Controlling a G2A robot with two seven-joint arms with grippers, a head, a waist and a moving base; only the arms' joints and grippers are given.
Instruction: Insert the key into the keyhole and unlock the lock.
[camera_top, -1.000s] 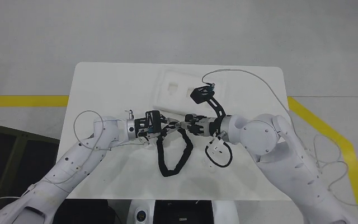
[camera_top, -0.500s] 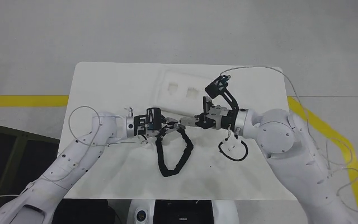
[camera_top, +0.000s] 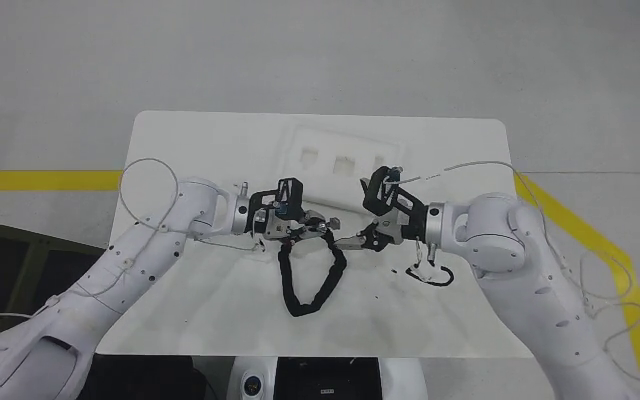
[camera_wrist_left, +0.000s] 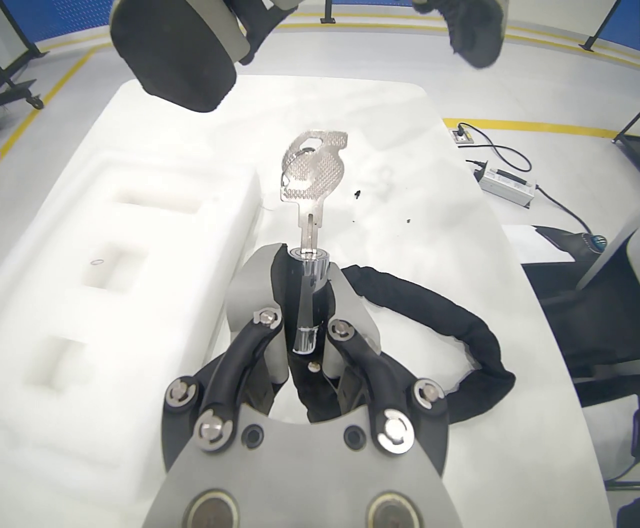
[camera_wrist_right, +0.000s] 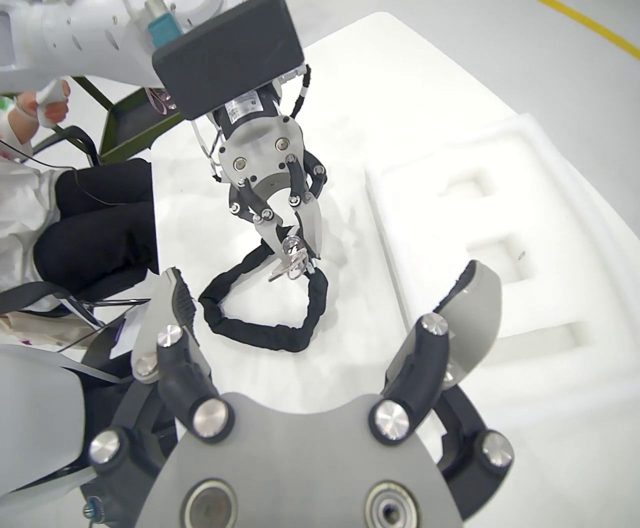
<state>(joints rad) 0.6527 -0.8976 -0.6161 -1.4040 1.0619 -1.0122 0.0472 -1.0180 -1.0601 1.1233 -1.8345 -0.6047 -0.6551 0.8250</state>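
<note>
two hands are at work over the white table (camera_wrist_left: 410, 165). the left hand (camera_wrist_right: 294, 235) is clamped around the short chrome lock cylinder (camera_wrist_left: 306, 300) of a chain lock. the flat silver metal key (camera_wrist_left: 312, 172) stands out of the keyhole at the cylinder's end, with part of its blade showing. the right hand (camera_wrist_right: 324, 287) is spread wide and holds nothing, near the key but apart from it. the key looks thin, stiff and light, and smooth along the blade. its dimpled head is the place to pinch, across the two flat faces, so that a twist carries through without slipping (a thin wire ring threads the head and could get between pad and metal). the cylinder is rigid and likely needs the left hand's clamp as a counter-hold against the turn. the black fabric-sleeved chain (camera_wrist_left: 450, 325) is limp and probably weighty; it loops on the table below and may drag on the cylinder. just beside the lock lies a white foam tray (camera_wrist_left: 65, 235) with rectangular recesses, but far enough below that a wide finger on that side would clear its edge. a few small dark specks (camera_wrist_left: 357, 193) dot the table beyond.
</note>
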